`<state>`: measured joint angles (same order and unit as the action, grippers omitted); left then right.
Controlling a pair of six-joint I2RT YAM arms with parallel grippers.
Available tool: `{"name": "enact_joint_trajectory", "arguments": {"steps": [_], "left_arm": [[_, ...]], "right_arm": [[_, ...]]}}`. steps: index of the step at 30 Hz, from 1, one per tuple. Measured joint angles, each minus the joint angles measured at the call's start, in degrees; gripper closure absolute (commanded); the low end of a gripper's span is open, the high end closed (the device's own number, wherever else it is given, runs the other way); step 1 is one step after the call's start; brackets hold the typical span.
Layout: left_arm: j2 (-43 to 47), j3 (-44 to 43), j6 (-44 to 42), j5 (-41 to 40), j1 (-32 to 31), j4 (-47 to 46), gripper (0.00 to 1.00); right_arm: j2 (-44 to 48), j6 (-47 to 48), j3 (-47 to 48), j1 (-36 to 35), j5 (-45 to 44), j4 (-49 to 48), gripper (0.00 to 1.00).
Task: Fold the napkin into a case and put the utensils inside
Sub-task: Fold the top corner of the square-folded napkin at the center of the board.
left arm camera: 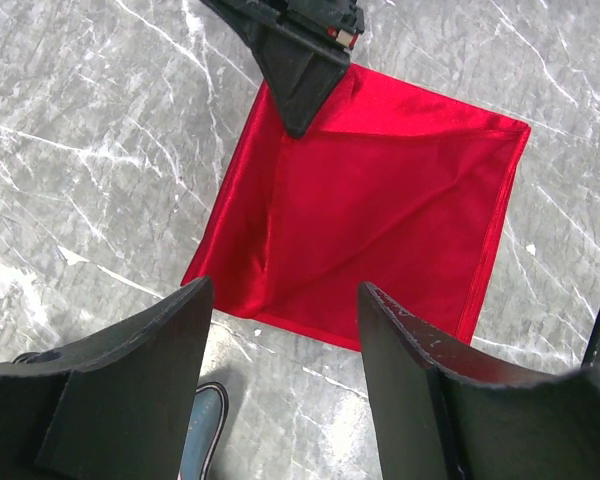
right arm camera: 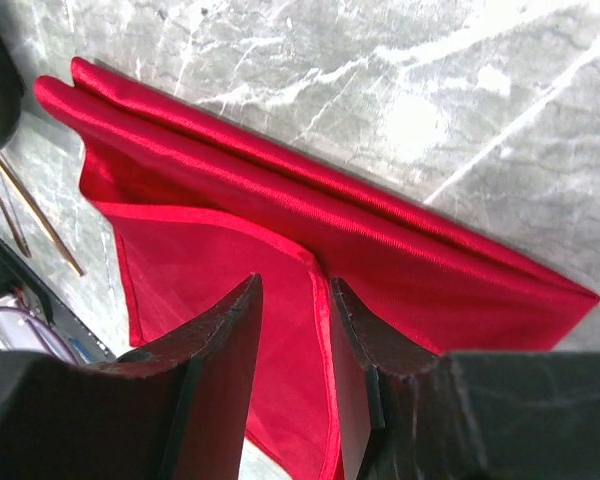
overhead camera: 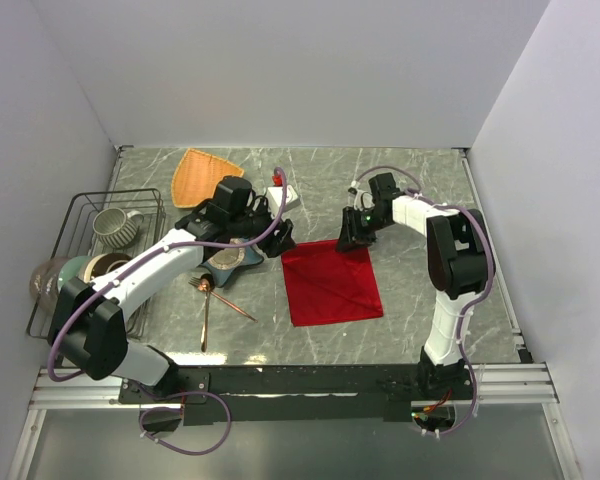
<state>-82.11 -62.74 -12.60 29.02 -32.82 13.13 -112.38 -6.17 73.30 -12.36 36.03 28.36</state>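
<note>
Wire rack (overhead camera: 130, 196) is sitting at the far left, holding a mug (overhead camera: 115, 225) and stacked bowls (overhead camera: 85, 268). Next, a blue star dish (overhead camera: 230, 258) is lying under the left arm, its contents hidden, with the copper utensils (overhead camera: 208, 300) resting just beside it on the marble table (overhead camera: 420, 180). The left gripper (left arm camera: 285, 295) is hovering by the napkin's left edge, fingers spread and holding nothing. The red napkin (overhead camera: 332, 285) is lying flat at centre-right, doubled in layers and creased diagonally. The right gripper (right arm camera: 295, 285) is straddling its far hem, fingers narrowly apart; whether they are pinching it cannot be told.
</note>
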Motion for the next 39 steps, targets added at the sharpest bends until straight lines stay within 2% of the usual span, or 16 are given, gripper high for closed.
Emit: {"name": "enact_joint_trajectory", "arguments": {"steps": [12, 18, 22, 24, 39], "left_arm": [[0.0, 0.0, 0.0, 0.0, 0.0, 0.1, 0.34], [0.0, 0.0, 0.0, 0.0, 0.0, 0.1, 0.34], [0.0, 0.0, -0.1, 0.0, 0.0, 0.1, 0.34], [0.0, 0.0, -0.2, 0.0, 0.0, 0.1, 0.34], [0.0, 0.0, -0.2, 0.0, 0.4, 0.5, 0.34]], "right_arm": [[-1.4, -0.6, 0.0, -1.1, 0.0, -1.3, 0.62], [-1.5, -0.9, 0.0, -1.5, -0.3, -1.4, 0.76], [-1.4, -1.0, 0.0, -1.5, -1.0, -1.4, 0.95], [-1.4, -1.0, 0.0, -1.5, -1.4, -1.4, 1.00], [2.1, -1.0, -0.3, -1.2, -3.3, -2.2, 1.00]]}}
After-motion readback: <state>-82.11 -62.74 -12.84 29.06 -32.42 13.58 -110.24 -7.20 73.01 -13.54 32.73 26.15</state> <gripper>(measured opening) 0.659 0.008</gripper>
